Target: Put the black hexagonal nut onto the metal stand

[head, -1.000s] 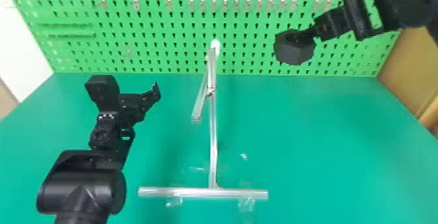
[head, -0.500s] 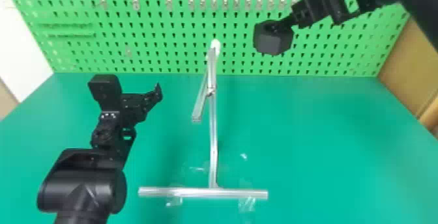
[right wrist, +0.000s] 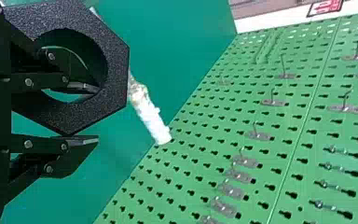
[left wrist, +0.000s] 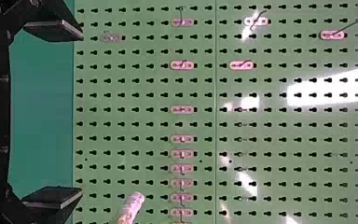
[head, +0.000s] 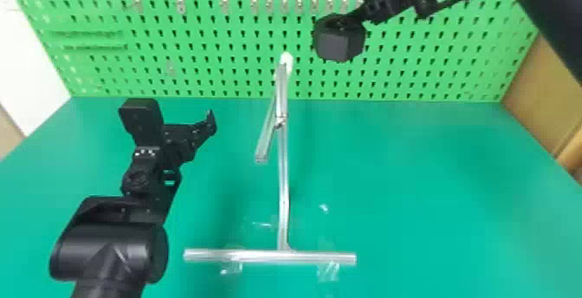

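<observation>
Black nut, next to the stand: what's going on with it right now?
The right pincer is holding the black hexagonal nut, with one finger inside its hole and the other along its outer side. In the head view the nut is in the air, to the right of the white tip of the metal stand, so it is not on the stand yet. The left pincer is to the stand's left, open and with nothing in it.
</observation>
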